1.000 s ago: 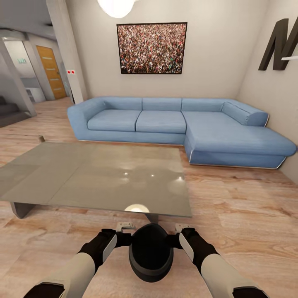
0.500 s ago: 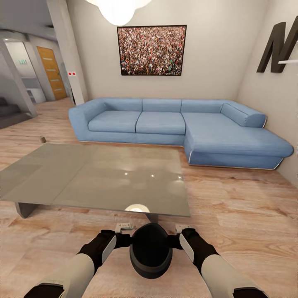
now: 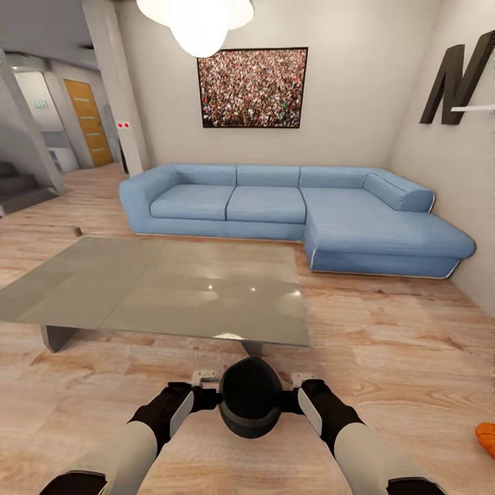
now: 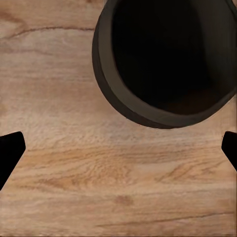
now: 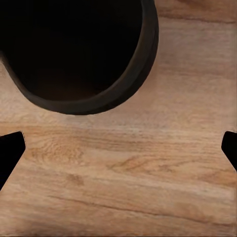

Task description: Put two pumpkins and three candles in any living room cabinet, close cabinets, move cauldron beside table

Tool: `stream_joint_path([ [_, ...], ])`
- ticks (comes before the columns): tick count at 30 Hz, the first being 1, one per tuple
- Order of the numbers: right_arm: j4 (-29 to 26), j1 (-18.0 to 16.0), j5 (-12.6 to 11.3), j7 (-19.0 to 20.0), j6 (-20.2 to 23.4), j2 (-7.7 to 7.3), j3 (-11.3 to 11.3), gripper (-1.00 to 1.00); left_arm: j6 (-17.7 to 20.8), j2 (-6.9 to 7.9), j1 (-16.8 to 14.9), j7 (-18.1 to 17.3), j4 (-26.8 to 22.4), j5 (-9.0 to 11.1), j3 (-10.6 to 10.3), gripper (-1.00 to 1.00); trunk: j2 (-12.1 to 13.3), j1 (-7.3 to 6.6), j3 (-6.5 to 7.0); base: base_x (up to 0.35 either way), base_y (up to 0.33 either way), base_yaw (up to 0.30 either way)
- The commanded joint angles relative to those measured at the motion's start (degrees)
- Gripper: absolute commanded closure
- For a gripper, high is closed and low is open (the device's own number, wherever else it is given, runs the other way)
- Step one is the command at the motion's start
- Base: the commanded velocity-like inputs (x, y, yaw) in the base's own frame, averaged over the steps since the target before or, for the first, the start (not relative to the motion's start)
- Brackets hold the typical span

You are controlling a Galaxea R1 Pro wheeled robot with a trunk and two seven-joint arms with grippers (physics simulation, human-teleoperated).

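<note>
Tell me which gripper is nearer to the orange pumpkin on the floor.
Right. The right gripper is at the cauldron on the side toward the pumpkin; the left gripper is on the cauldron's far side.

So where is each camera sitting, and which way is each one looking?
Head view: high on the robot, looking forward and down at the grey table, blue sofa and both forearms flanking the cauldron.
Left wrist view: near the left gripper, looking down at the wooden floor; dark fingertips at the edges.
Right wrist view: near the right gripper, also facing the floor.
Shared: all three views see the cauldron.
</note>
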Motion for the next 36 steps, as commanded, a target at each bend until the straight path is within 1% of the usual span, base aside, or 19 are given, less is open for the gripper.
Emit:
stream_joint_path([
  [1,-0.1,0.0,-0.5,-0.2,0.3,0.01,0.1,-1.00,0.3,0.03,0.0,0.0,-0.1,0.3,-0.2,-1.00,0.4,-0.27,0.14,-0.338,0.000,0.020],
  [7,0.0,0.0,-0.5,-0.3,0.2,0.04,0.2,-1.00,0.3,-0.04,0.0,0.0,-0.1,0.3,-0.2,-1.00,2.8,-1.59,1.11,-0.342,0.000,0.163],
  [15,0.4,0.0,-0.5,-0.3,0.2,0.14,0.4,-1.00,0.3,0.00,0.1,-0.2,-0.1,0.3,-0.1,-1.00,2.8,-1.59,0.84,-0.283,0.000,0.248],
  [36,0.5,0.0,-0.5,-0.3,0.1,0.28,0.6,-1.00,0.3,0.12,0.1,-0.6,-0.3,0.4,0.0,-1.00,2.8,-1.59,0.00,-0.018,0.000,0.261],
])
